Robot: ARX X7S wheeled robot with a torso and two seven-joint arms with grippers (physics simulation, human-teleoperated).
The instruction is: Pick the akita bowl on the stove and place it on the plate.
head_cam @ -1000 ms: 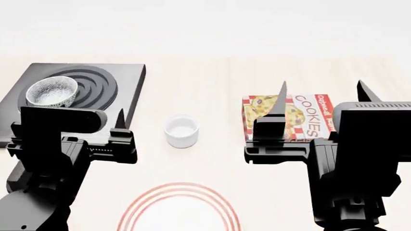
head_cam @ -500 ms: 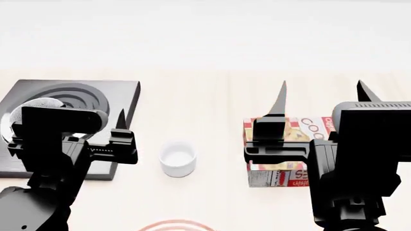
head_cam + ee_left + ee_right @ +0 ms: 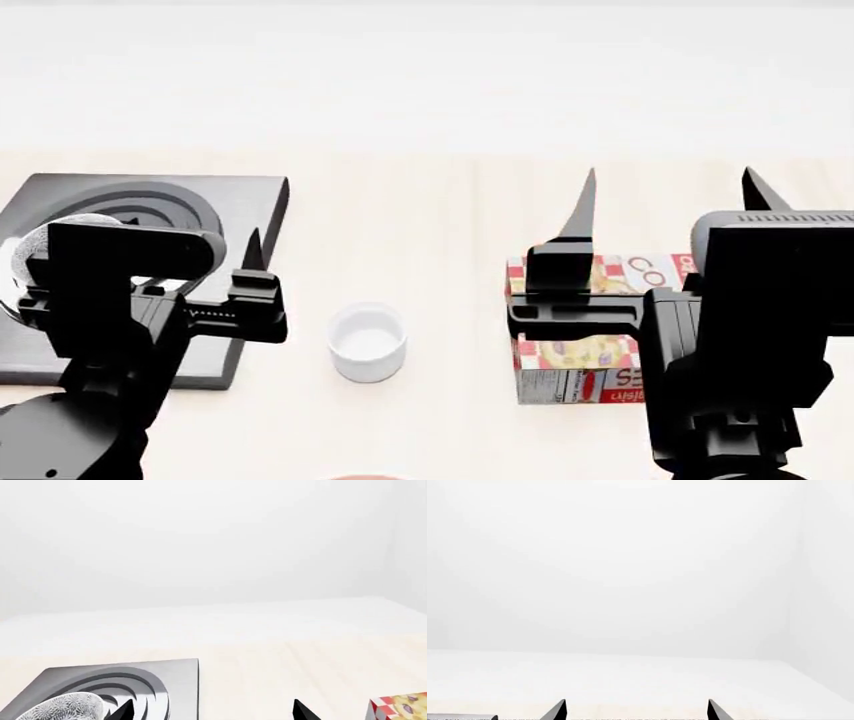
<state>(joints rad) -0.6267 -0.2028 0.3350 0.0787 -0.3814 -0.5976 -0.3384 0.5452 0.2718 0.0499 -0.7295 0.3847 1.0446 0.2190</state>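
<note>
The pale wooden surface (image 3: 427,230) stretches wide under both arms, running back to a plain white wall. On it, below the right fingers (image 3: 665,205) and partly hidden behind that arm, stands a cookies box (image 3: 587,350) with a red-and-white checked print. The right fingers are spread wide apart, two black points sticking up with nothing between them; in the right wrist view only their tips show against the white wall.

Over by the left fingers (image 3: 210,711) lies the stove (image 3: 254,200), a flat dark slab with raised rings, its near edge reaching under and past the left arm. The left fingers are also released, parted with empty air between the tips. One tip (image 3: 251,250) shows in front of the stove's right part in the head view; the other is hidden behind the arm.

The akita bowl (image 3: 70,707) sits on the stove's burner rings, just outside the left fingers, beside the fingertip on the stove side rather than between the two. In the head view only a speckled sliver of it peeks out behind the left arm.

Smallest is a plain white cup (image 3: 367,343) on the bare surface, between the two arms, nearer the left fingers than the right.
</note>
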